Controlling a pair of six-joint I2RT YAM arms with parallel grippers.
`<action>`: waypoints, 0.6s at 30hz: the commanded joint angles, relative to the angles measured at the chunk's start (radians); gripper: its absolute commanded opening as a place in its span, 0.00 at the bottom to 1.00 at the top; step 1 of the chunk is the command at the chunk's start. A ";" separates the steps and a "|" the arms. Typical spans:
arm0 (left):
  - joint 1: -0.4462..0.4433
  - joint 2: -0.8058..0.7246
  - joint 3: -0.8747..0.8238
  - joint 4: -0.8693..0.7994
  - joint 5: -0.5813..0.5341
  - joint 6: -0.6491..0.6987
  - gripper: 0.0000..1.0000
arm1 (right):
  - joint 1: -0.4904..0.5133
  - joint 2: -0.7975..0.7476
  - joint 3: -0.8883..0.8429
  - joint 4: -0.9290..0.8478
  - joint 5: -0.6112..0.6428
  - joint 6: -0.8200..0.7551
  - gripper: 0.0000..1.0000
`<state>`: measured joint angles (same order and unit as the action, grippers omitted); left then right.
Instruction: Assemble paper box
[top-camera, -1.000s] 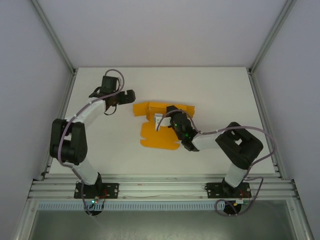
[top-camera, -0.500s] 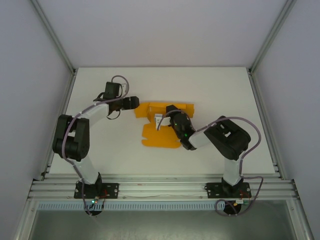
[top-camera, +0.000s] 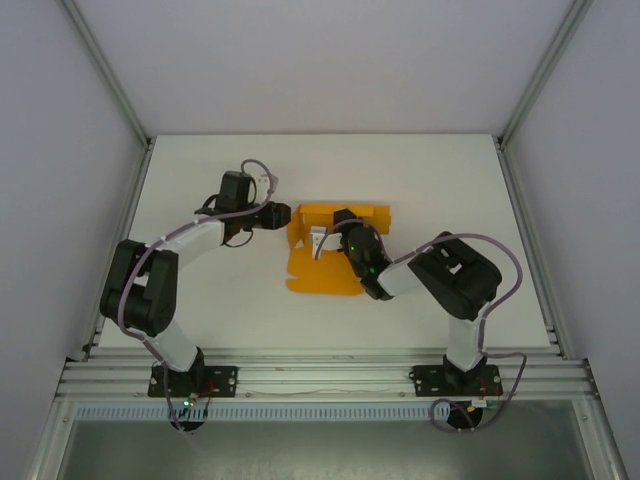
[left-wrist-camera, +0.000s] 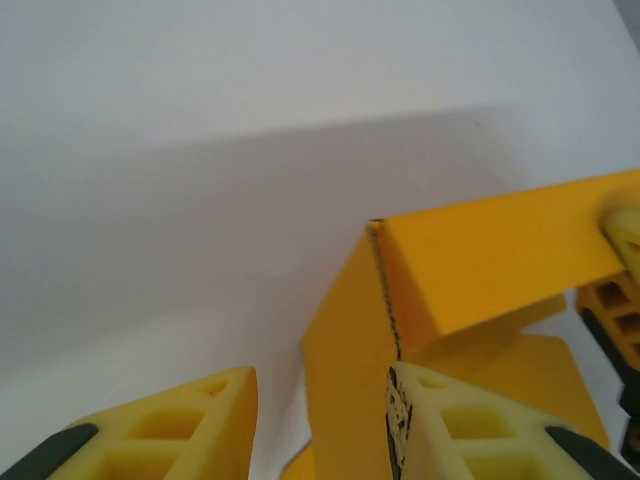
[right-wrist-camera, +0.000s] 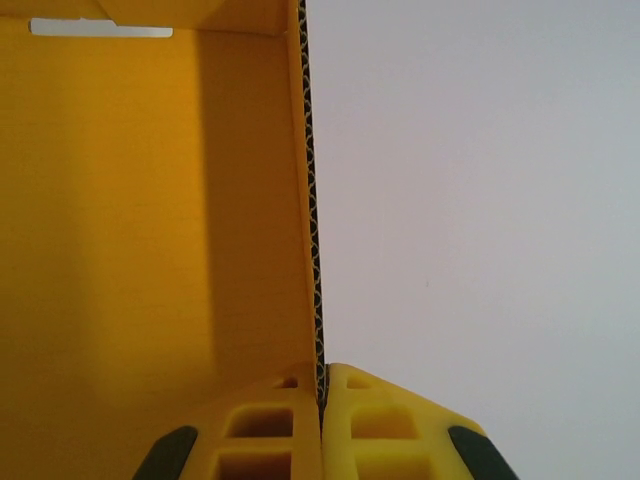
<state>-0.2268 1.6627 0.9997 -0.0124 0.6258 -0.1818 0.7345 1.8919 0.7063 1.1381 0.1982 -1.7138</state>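
Wall-folding is the step in hand, I judge: the right hand (right-wrist-camera: 321, 385) is clenching the thin fluted edge of one upright side of the paper box (top-camera: 318, 272), which is lying half-formed in the middle of the white tabletop (top-camera: 440, 170), while the left hand (left-wrist-camera: 320, 388) is straddling a raised corner flap (left-wrist-camera: 350, 330), fingers apart and not yet gripping. Next, that flap is needing a pinch and a tuck along its crease, gently, since the bright orange card is thin, smooth-faced, corrugated inside and sharply creased.
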 joint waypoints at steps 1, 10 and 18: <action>-0.042 0.048 -0.042 -0.050 0.024 0.040 0.39 | 0.021 -0.010 -0.015 0.016 -0.024 0.014 0.00; -0.112 0.050 -0.100 0.067 -0.083 0.048 0.38 | 0.051 -0.097 -0.047 -0.040 -0.032 0.090 0.00; -0.119 0.064 -0.120 0.080 -0.171 0.031 0.36 | 0.060 -0.146 -0.057 -0.202 -0.017 0.141 0.00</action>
<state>-0.3344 1.6752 0.9352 0.1238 0.5434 -0.1589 0.7612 1.7851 0.6559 0.9989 0.2359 -1.6257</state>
